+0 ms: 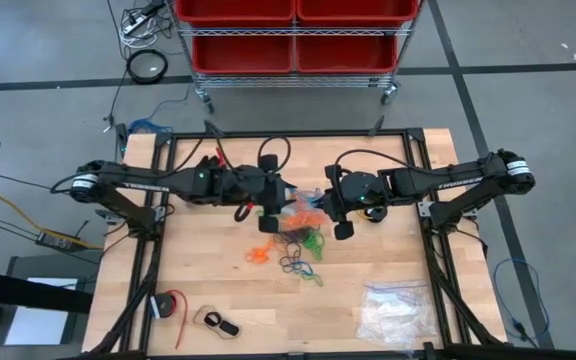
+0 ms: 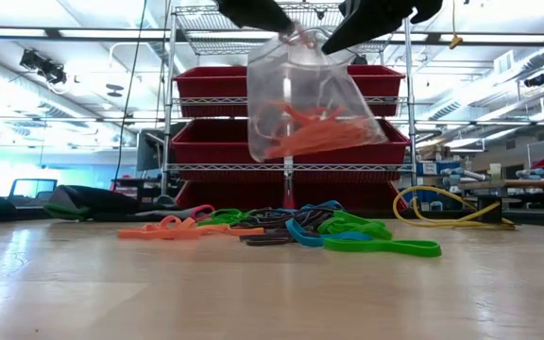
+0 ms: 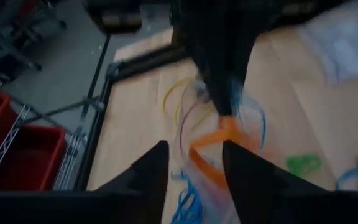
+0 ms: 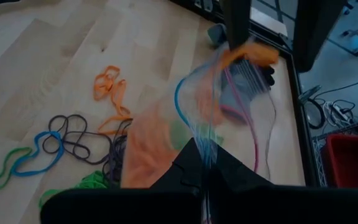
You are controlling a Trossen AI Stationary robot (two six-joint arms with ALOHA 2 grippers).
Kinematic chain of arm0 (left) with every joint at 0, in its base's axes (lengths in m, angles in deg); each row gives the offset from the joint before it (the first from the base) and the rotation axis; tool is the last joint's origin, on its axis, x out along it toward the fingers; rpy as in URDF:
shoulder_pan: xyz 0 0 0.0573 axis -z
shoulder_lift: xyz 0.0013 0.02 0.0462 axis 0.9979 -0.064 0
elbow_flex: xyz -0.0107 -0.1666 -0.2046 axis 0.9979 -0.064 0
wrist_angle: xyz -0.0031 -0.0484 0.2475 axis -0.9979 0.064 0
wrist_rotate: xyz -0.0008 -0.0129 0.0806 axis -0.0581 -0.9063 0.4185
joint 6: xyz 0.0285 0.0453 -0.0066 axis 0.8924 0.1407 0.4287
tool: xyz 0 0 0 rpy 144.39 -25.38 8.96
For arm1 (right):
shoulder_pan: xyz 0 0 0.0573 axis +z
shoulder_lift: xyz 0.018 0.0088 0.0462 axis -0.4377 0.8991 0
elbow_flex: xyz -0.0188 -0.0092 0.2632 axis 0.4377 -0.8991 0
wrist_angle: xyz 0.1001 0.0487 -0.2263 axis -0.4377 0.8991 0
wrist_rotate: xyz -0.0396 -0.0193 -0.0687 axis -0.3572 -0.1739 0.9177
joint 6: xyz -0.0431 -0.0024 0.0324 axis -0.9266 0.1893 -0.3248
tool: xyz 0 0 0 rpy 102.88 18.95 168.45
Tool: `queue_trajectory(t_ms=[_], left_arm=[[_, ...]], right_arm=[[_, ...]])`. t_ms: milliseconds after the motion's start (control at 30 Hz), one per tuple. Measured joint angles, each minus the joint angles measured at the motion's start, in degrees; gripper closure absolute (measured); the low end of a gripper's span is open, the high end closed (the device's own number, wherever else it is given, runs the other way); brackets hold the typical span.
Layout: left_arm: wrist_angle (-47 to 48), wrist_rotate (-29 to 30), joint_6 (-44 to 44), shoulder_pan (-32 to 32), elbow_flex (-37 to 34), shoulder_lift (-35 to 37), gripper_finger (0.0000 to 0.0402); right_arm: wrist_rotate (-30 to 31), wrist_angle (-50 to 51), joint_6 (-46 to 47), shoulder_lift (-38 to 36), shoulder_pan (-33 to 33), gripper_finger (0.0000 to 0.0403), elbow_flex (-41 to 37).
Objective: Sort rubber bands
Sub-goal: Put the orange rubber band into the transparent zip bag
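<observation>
One clear bag (image 2: 305, 94), two pincers

A clear bag (image 2: 305, 99) is hanging above the table (image 2: 111, 293), holding orange bands (image 2: 314, 132). Two dark grippers are at 11 (image 2: 258, 13) and 1 o'clock (image 2: 371, 19), the right one gripping its top. Below, at 6 o'clock, loose bands (image 2: 281, 231) in orange, green, blue and black are lying piled.

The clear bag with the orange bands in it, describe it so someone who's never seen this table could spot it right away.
Start at the table, then find the pile of loose rubber bands near its middle. The clear bag hangs above that pile, between the two grippers, the right gripper pinching its edge. Unlike the flat bag of whitish pieces at the table's corner, it is in the air and holds only orange bands.
</observation>
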Motion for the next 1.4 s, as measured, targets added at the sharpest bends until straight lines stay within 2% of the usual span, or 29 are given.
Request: queue_trajectory(t_ms=[133, 300, 533, 633, 733, 900, 1000, 1100, 1200, 1400], left_arm=[[6.4, 2.8, 0.0, 0.7, 2.4, 0.3, 0.0215], [13.5, 6.5, -1.4, 1.5, 3.4, 2.3, 0.0212], [23.8, 5.9, -9.2, 3.3, 3.3, 5.9, 0.0214], [26.4, 4.2, -12.3, 5.0, 3.2, 6.1, 0.0214], [26.0, 3.9, -13.9, 7.3, -0.1, 6.1, 0.0214], [18.3, 2.7, -17.0, 10.0, -11.2, 6.1, 0.0214], [8.7, -0.4, -19.1, 10.6, -20.0, 6.1, 0.0214], [-4.2, -4.9, -21.2, 10.7, -29.3, 6.0, 0.0214], [-16.2, -6.9, -22.8, 10.7, -37.7, 6.0, 0.0214], [-25.8, -6.8, -25.0, 10.7, -49.5, 5.8, 0.0214]], right_arm=[[0.0, 0.0, 0.0, 0.0, 0.0, 0.0403, 0.0], [0.0, 0.0, 0.0, 0.0, 0.0, 0.0403, 0.0], [0.0, 0.1, 0.0, 0.0, 0.0, 0.0403, 0.0], [0.0, 0.0, 0.0, 0.0, 0.0, 0.0403, 0.0], [0.0, -0.1, 0.1, 0.0, 0.0, 0.0403, 0.0], [0.0, -0.1, 0.5, 0.0, 0.0, 0.0403, 0.0], [0.0, -0.1, 0.5, 0.0, 0.0, 0.0403, 0.0], [0.0, -0.1, 0.5, 0.0, 0.0, 0.0403, 0.0], [0.0, -0.1, 0.5, 0.0, 0.0, 0.0403, 0.0], [0.0, -0.2, 0.5, 0.0, 0.0, 0.0403, 0.0]])
